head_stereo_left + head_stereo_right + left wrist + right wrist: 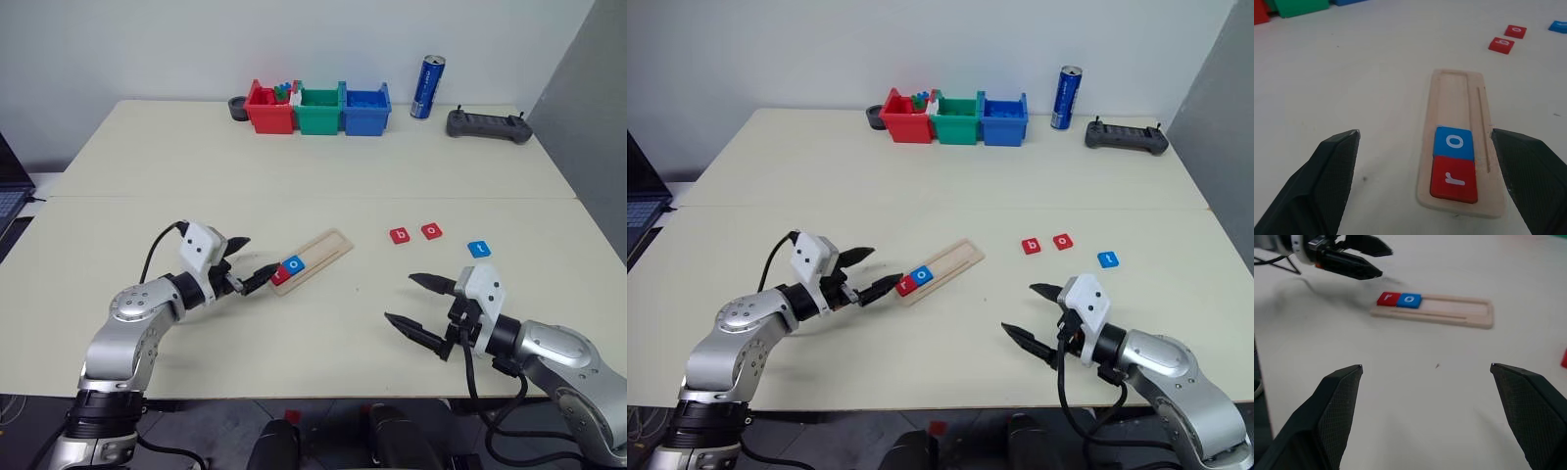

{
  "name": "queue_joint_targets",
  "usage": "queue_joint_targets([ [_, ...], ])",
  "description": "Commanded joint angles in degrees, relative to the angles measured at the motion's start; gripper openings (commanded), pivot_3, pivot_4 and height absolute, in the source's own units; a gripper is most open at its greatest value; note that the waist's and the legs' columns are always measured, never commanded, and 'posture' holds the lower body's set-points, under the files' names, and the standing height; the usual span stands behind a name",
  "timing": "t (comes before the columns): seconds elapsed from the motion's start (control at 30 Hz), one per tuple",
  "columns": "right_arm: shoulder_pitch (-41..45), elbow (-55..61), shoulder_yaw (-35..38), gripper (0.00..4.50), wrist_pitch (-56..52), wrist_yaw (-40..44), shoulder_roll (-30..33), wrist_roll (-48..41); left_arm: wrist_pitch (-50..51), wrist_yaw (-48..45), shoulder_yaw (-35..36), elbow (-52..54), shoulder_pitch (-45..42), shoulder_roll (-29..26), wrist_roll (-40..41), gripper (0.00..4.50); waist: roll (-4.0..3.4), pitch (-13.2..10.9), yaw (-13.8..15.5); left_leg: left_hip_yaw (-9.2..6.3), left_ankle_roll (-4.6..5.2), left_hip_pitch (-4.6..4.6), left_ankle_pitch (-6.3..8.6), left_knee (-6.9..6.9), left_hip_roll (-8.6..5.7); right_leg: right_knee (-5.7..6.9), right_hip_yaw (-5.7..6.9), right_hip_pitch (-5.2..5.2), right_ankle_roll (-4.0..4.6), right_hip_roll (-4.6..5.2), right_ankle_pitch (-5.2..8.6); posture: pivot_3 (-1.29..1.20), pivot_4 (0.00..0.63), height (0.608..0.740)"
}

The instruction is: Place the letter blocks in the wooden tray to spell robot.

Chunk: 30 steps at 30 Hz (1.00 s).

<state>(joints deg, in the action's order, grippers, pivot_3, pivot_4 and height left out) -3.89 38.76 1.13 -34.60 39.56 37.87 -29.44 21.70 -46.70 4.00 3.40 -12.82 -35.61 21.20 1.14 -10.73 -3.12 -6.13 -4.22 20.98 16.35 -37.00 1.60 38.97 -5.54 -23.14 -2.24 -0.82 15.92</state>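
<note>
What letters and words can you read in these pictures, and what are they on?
"r": red block in the wooden tray.
"o": blue block beside it in the tray.
"b": red block on the table.
"o": red block next to it.
"t": blue block on the table.
Blue can: print too small to read.

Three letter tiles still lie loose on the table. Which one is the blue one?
The blue t tile, farthest from the wooden tray and nearest the right gripper. The b tile and o tile beside it are red.
</note>
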Motion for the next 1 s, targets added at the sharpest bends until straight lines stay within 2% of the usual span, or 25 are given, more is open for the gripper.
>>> queue_joint_targets([
  [0.03, -1.1, 3.4, 0.2, 4.44, -0.2, 1.6, 1.4, -1.5, -1.0, -3.9, -2.0, -1.3, -1.8, -1.6, -1.0, 4.5, 0.01, 0.0, 0.0, -0.01, 0.0, 0.0, 0.0, 0.0, 0.0, 0.0, 0.01, -0.01, 0.0, 0.0, 0.0, 0.0, 0.15, 0.74],
  [0.4, -3.5, 5.4, -0.6, 4.44, 1.5, 1.8, 1.8, -0.6, -2.0, -5.9, -7.5, -7.3, -5.6, -1.4, -7.1, 4.5, 0.01, 0.0, 0.0, -0.01, 0.0, 0.0, 0.0, -0.01, 0.01, 0.02, 0.0, -0.01, -0.06, -0.01, 0.03, 0.0, 0.15, 0.74],
  [0.97, 1.5, 9.0, -0.4, 4.44, -4.3, -1.1, 1.5, -4.1, 5.2, -5.8, -13.4, -9.4, -10.1, -2.0, -12.9, 4.5, 0.02, 0.0, 0.2, -0.03, 0.0, -0.04, 0.0, -0.04, 0.0, 0.06, 0.01, 0.02, -0.06, -0.01, 0.03, 0.0, 0.15, 0.74],
  [1.0, 1.7, 9.1, -0.3, 4.48, -4.7, -1.3, 1.4, -4.5, 5.8, -6.1, -13.8, -9.8, -10.7, -1.9, -13.1, 4.32, 0.02, 0.0, 0.2, -0.03, 0.0, -0.04, 0.0, -0.04, 0.0, 0.06, 0.01, 0.03, -0.06, -0.01, 0.03, 0.0, 0.15, 0.74],
])
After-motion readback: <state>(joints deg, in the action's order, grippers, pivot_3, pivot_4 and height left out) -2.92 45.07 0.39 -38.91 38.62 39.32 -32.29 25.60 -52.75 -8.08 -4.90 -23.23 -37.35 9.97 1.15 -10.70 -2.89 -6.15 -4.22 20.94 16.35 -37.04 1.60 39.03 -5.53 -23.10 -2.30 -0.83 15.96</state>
